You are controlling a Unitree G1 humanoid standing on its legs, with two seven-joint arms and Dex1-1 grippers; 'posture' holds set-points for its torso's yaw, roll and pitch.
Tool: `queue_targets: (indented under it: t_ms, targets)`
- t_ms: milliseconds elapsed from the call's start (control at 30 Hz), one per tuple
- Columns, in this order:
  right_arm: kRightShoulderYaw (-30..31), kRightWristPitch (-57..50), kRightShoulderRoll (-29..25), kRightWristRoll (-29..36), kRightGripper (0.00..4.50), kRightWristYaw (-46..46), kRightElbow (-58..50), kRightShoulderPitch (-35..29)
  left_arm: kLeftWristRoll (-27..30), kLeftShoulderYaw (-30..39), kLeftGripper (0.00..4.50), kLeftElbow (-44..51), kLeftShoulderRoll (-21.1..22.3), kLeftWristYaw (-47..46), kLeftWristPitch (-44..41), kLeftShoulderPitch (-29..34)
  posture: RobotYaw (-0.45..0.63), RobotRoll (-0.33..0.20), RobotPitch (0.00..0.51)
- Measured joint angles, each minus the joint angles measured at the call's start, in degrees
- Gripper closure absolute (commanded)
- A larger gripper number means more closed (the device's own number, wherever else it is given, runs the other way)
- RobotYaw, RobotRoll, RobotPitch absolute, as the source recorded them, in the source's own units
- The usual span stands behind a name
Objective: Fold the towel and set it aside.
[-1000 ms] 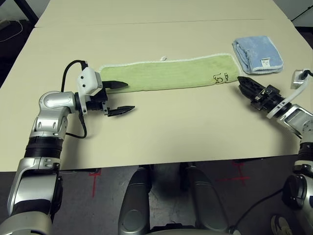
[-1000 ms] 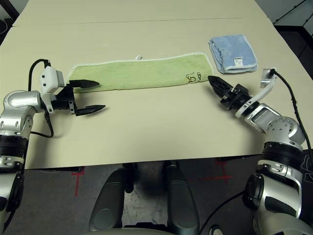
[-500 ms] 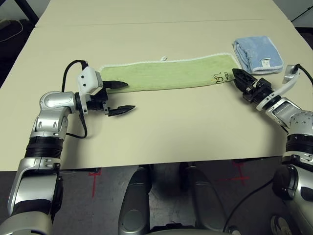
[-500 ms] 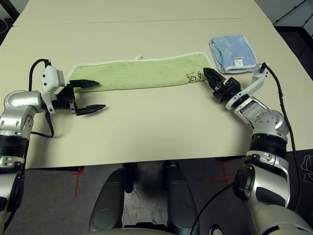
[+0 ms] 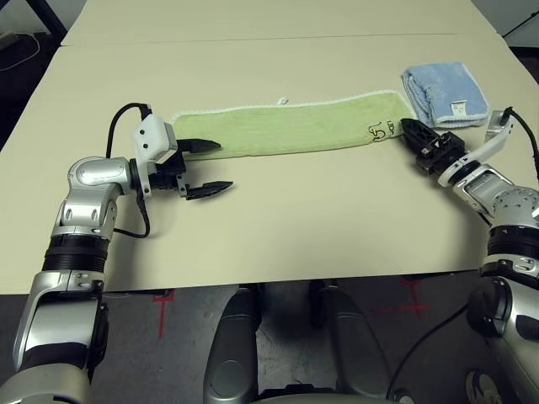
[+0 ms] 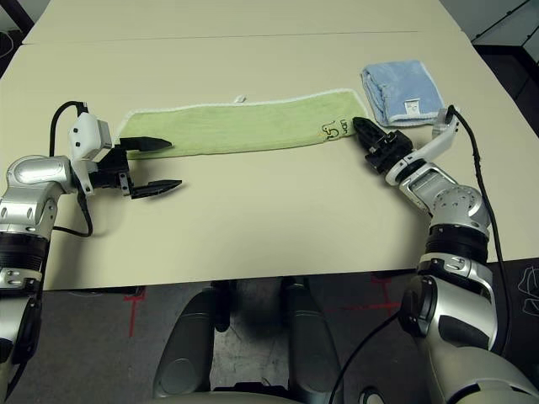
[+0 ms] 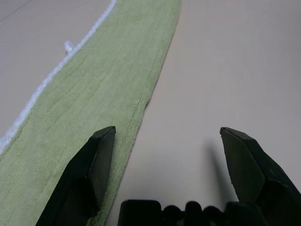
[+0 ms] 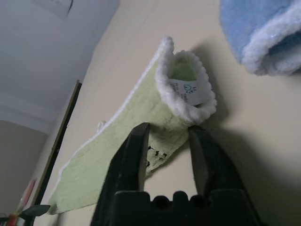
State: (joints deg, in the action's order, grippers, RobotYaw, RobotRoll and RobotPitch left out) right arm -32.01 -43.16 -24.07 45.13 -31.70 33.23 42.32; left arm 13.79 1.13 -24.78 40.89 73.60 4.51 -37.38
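Observation:
The light green towel lies as a long strip across the table, its white-stitched edge and small loop tab on the far side. My left gripper is open at the towel's left end, with one finger over the cloth and the other on bare table. My right gripper is at the right end beside the dark lettering. Its fingers stand a narrow gap apart around the near corner. That corner curls up and shows a white label.
A smaller folded light blue towel with a white label lies just beyond the right gripper. The tan table has bare room in front of the green towel. A seam crosses the table at the back.
My right gripper has moved in toward the towel's right corner and now reaches it; that corner has curled up. The left arm has not moved.

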Motion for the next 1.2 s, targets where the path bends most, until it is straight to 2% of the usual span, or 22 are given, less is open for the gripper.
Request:
queue_targets:
  t_ms: [67, 100, 500, 867, 1200]
  targets:
    - [0.00, -0.07, 0.00, 0.43, 4.40, 0.01, -0.68, 0.01, 0.00, 0.00, 0.00, 0.00, 0.00, 0.09, 0.00, 0.00, 0.00, 0.000, 0.273]
    - [-0.01, -0.08, 0.00, 0.55, 4.46, 0.07, -1.13, 0.01, 0.00, 0.00, 0.00, 0.00, 0.02, 0.19, -0.01, 0.00, 0.00, 0.000, 0.273]
    - [-0.16, -1.07, -0.01, 1.51, 4.46, 1.24, -2.61, -0.85, -0.02, 0.00, 0.00, 0.01, 0.19, 0.43, -0.68, 0.02, -0.01, 0.000, 0.273]
    - [-1.16, -4.62, -0.67, 4.40, 4.46, 3.22, -8.43, -5.41, -0.07, -0.06, 0.00, 0.03, 0.25, 0.54, -0.84, 0.02, -0.01, 0.000, 0.270]
    - [-1.16, -5.43, -1.82, 5.30, 4.46, 3.41, -8.63, -6.12, -0.08, -0.11, 0.00, 0.04, 0.25, 0.55, -0.91, 0.01, -0.01, 0.000, 0.269]
